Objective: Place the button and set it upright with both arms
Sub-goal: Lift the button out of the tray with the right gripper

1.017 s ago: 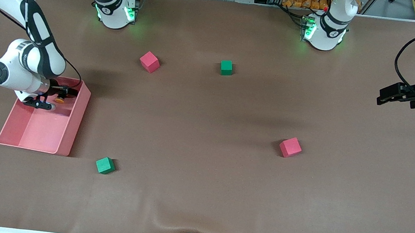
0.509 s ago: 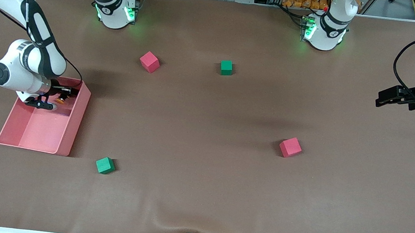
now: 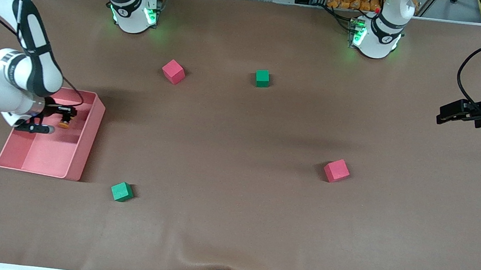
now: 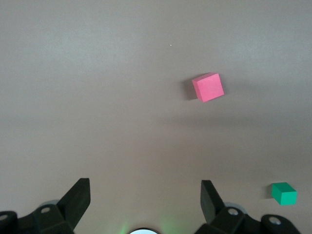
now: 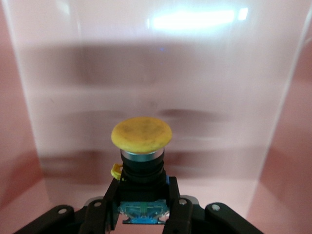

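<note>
Right wrist view: my right claw [image 5: 142,207] grips the black cylindrical body of the small orange-capped push-button [image 5: 142,146], cap pointing straight out from the fingertips, over the pink plastic tray [image 3: 85,144] at the right arm's end of the bench. The left claw [image 4: 145,204] waits wide open, well apart. I can read no writing.

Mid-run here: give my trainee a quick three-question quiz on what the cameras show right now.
1. True or false: the right gripper is shut on the button.
2. What is the right gripper over? A) pink tray B) a green cube C) bare table
3. Fill in: the left gripper, waiting at the left arm's end of the table, is ____.

Key: 1 true; 2 A; 3 open.
</note>
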